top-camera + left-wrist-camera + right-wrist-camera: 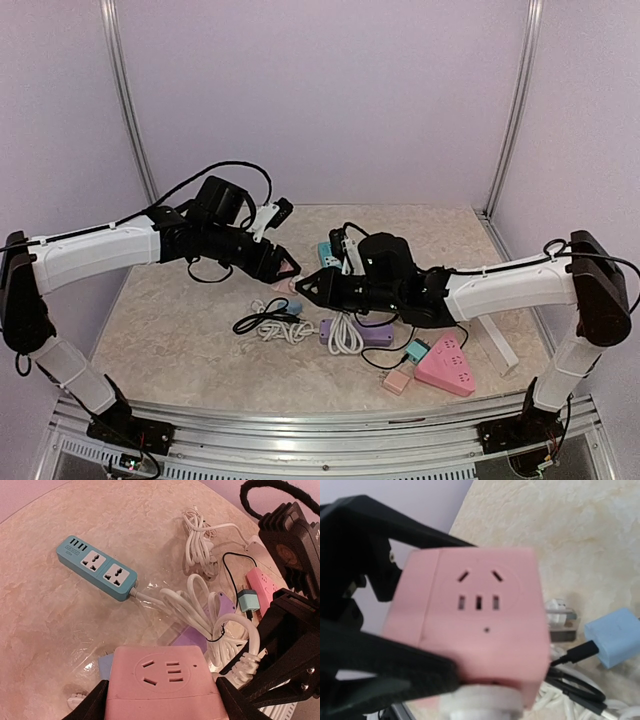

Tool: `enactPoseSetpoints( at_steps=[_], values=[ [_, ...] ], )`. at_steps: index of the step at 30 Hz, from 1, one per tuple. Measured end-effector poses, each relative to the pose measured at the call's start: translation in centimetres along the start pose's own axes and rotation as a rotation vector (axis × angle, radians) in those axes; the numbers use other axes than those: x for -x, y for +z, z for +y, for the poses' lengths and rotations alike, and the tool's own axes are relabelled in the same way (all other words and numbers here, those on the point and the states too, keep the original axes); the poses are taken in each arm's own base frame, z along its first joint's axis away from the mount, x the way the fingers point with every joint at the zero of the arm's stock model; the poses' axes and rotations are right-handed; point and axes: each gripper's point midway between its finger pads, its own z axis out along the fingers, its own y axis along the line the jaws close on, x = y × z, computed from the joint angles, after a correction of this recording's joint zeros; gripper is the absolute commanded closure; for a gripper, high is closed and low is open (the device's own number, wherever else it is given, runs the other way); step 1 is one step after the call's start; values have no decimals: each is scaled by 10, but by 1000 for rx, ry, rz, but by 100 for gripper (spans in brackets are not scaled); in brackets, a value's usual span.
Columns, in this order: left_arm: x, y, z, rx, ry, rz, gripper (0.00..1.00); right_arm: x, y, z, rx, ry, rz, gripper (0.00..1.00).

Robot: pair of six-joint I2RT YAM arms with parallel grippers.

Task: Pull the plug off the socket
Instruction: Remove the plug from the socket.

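A pink cube socket (162, 680) sits between the fingers of my left gripper (162, 697), which is shut on its sides and holds it above the table. In the right wrist view the cube (475, 610) fills the middle, with a white plug (480, 702) seated against its lower face. My right gripper (480, 705) is shut on that plug. In the top view the two grippers meet at the table's centre, left gripper (285, 267) and right gripper (304, 287), with the cube (283, 285) mostly hidden between them. The plug's coiled white cable (220, 625) hangs below.
A teal power strip (100, 570) lies behind. A purple strip (368, 333), a pink triangular socket (447, 365), a teal adapter (417, 350) and a small pink cube (397, 381) lie front right. A black cable (262, 320) and a blue adapter (612, 637) lie under the grippers.
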Motion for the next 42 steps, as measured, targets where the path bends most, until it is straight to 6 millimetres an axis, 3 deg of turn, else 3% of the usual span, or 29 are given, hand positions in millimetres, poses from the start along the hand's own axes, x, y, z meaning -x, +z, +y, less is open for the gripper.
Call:
enactPoseSetpoints(
  at_steps=[8, 17, 32, 36, 42],
  values=[
    [13, 6, -19, 84, 166, -54, 100, 10, -13, -9, 47, -4, 85, 100],
    [19, 7, -24, 97, 199, -77, 100, 14, -21, -10, 65, -38, 115, 100],
    [17, -2, -3, -27, 34, -57, 100, 10, -22, -2, 5, -73, 32, 100],
    [7, -6, 16, 5, -13, -16, 100, 15, -21, -24, -93, -61, -2, 100],
    [0, -6, 15, 2, -24, 11, 100, 19, -23, -41, -169, -61, -22, 100]
  ],
)
